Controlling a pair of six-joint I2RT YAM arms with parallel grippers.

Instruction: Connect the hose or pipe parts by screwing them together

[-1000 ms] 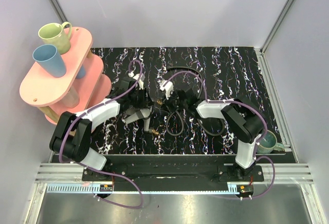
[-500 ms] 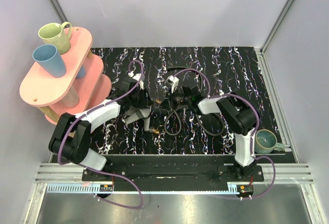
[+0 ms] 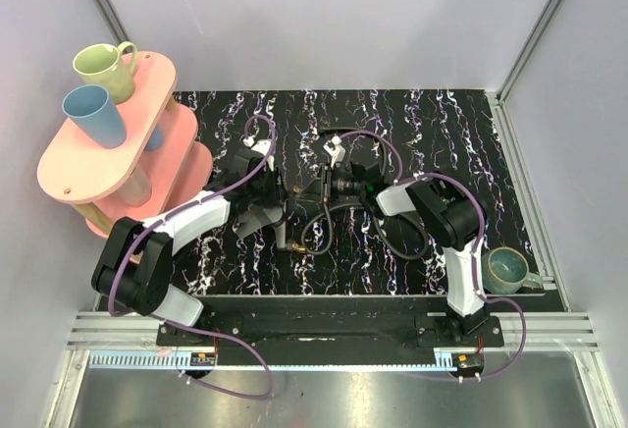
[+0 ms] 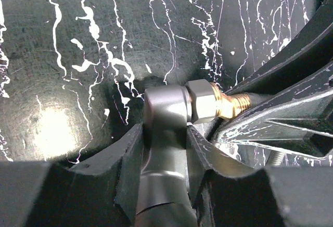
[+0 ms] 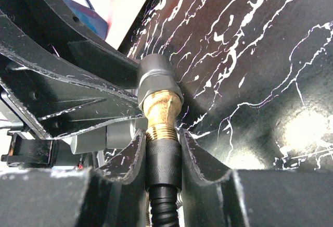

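Holding the forked fitting point(image 4: 166, 107) in the left gripper point(image 4: 164, 133), the hose point(image 5: 164, 172) end in the right gripper point(image 5: 161, 138), brass seemingly mated, black white-veined table point(image 3: 442, 124) beneath, pale walls point(image 3: 294, 16) beyond.

I see a black table point(image 3: 442, 124) streaked with white marbling. A loop of the black hose point(image 3: 306, 237) lies on it near the middle. A pink tiered stand point(image 3: 108, 153) sits at its left edge, and a teal mug point(image 3: 508, 267) at its right near corner.
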